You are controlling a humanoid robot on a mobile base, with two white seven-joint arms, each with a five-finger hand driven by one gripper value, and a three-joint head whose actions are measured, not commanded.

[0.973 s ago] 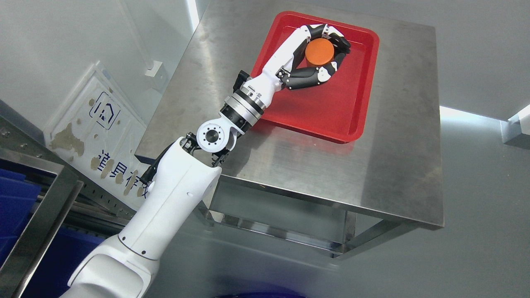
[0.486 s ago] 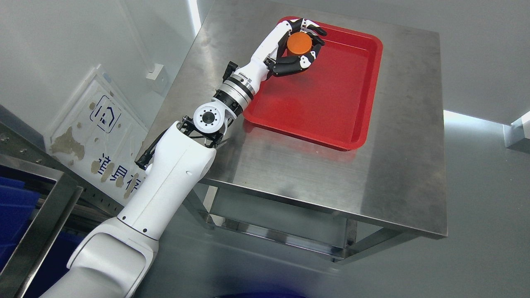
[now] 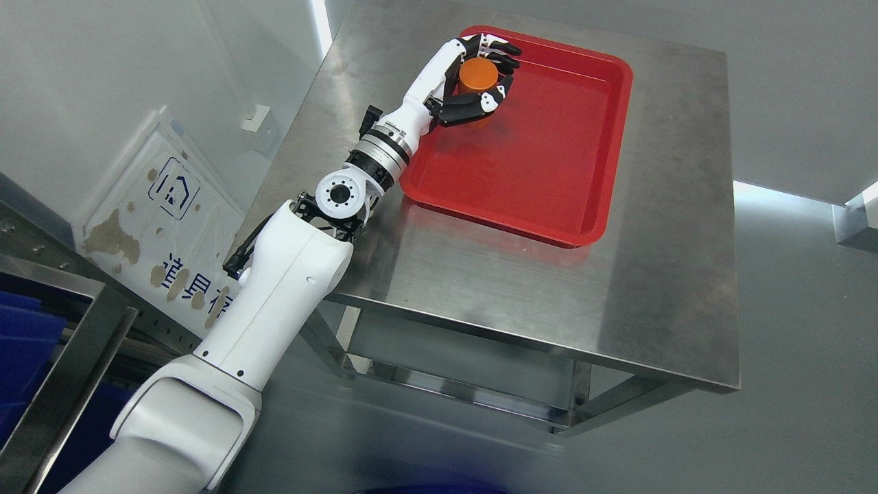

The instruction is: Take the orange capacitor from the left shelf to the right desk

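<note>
1. We hold the orange capacitor (image 3: 477, 73) in our left hand (image 3: 476, 77), fingers curled round its side and thumb closing from below, so the hand is gripping it. The wrap-around hold suits a round body: a pinch on a curved wall would likely slip.

2. The capacitor sits at the far left corner of the red tray (image 3: 549, 199), inside the rim. We cannot tell whether its base already touches the tray floor or hangs just above it; the fingers hide the lower edge.

3. The tray lies on the steel counter (image 3: 651, 274), toward its far side, and serves as the drop spot. Its raised lip would keep a rolling cylinder from wandering off, which we judge is why the piece goes there and not on bare steel.

4. Our left arm (image 3: 288, 274) reaches long across the counter's near left corner, nearly straight, since the tray corner is at the edge of its reach.

5. Materials: the capacitor is a short, matte orange cylinder with a flat top; the tray is glossy red plastic with rounded corners; the counter is brushed stainless steel with dull streaks and an open frame below.

6. At lower left, blue bins (image 3: 27, 343) sit within a metal shelf frame (image 3: 75, 370).

7. Our right hand does not show.
</note>
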